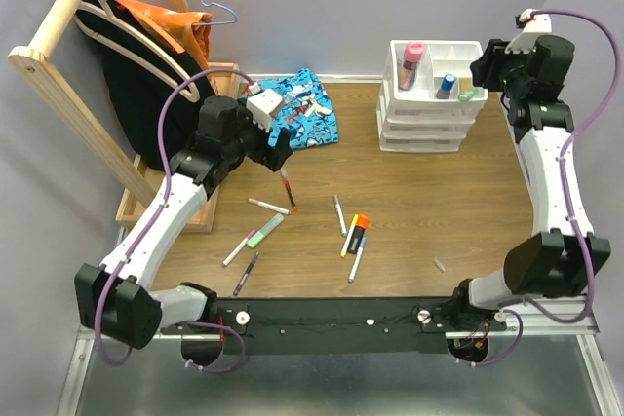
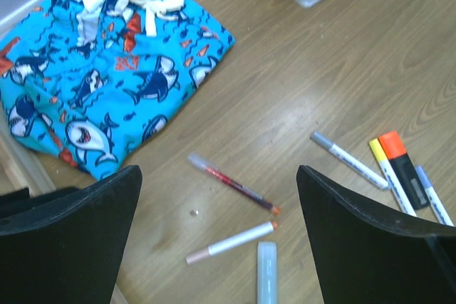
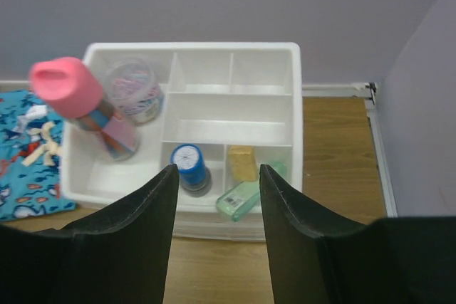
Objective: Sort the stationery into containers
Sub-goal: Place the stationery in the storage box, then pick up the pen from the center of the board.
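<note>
Several pens lie on the wooden table: a red pen, a white pen with a pink end, a pale green highlighter, and an orange-capped highlighter. My left gripper hangs open and empty above the red pen. The white organiser holds a pink-capped tube, a small jar, a blue-capped bottle, a tan eraser and a green item. My right gripper is open and empty over its near right corner.
A blue shark-print cloth lies at the back, left of the organiser. A wooden rack with hangers and dark and orange clothing stands at the far left. A small pale cap lies near the front right.
</note>
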